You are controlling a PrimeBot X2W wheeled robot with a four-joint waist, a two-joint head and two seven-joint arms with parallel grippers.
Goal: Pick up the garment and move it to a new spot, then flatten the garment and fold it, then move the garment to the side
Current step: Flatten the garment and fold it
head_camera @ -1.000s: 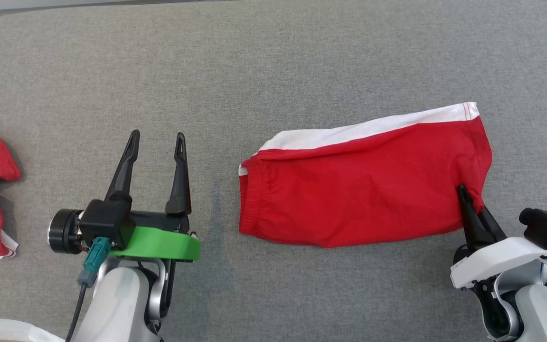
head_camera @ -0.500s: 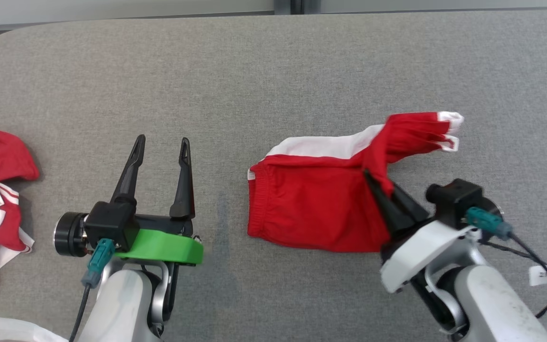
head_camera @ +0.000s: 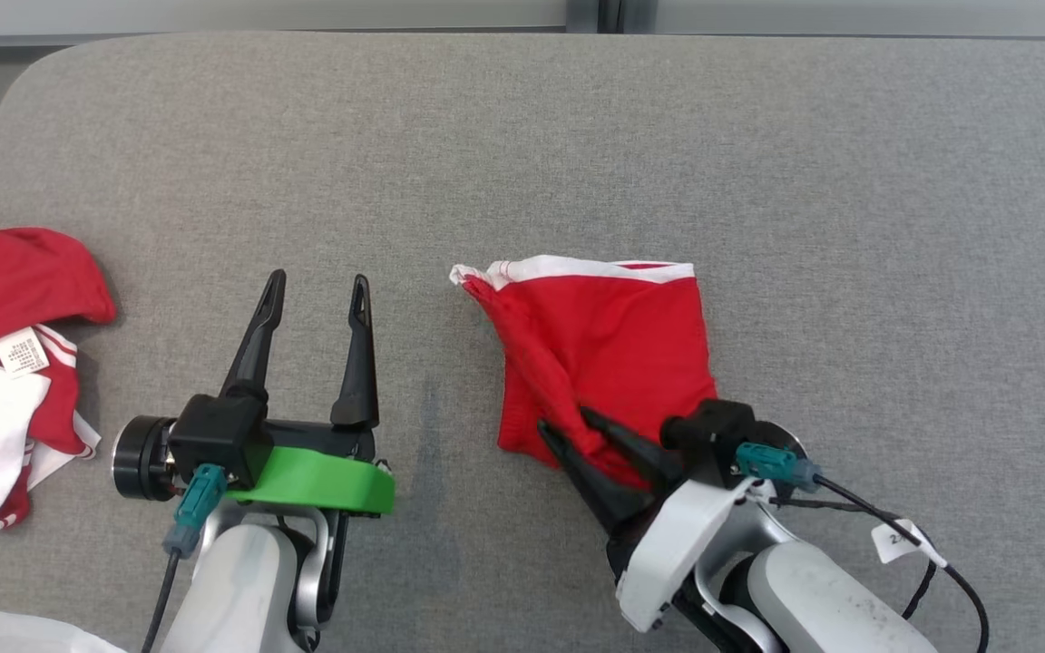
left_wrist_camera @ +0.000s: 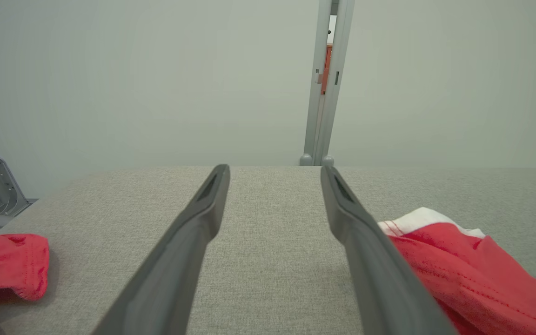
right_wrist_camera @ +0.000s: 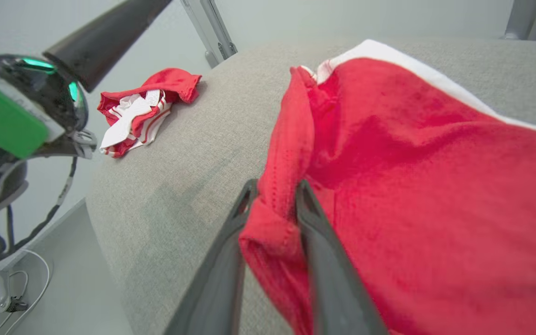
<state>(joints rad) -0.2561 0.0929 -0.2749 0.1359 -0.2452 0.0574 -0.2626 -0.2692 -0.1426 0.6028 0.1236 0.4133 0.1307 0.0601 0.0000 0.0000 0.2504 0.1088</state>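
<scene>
From where I stood, the red garment [head_camera: 613,354] lay near the middle of the grey tabletop [head_camera: 522,136], doubled over on itself into a rough square, with its white band [head_camera: 595,268] running along the far edge. The shape read to me as 1 fold: one layer lying across the other, the loose edges gathered toward the near-left corner. The right hand [head_camera: 563,421] sat low at that very corner, its 2 dark fingers a little apart with a bunched red hem between them. I could not tell whether it was pinching the cloth or only straddling it loosely. Its place there looked to me like the end of carrying an edge over, with the corner set down onto the layer beneath. The left hand [head_camera: 320,277] hovered just to the left of the garment, fingers spread wide and holding nothing. I judged it was held clear so as not to drag the fold, yet near enough to press it or take a corner next. A heap of red and white clothes [head_camera: 5,381] lay well apart at the tabletop's left edge, out of the way of the work.
</scene>
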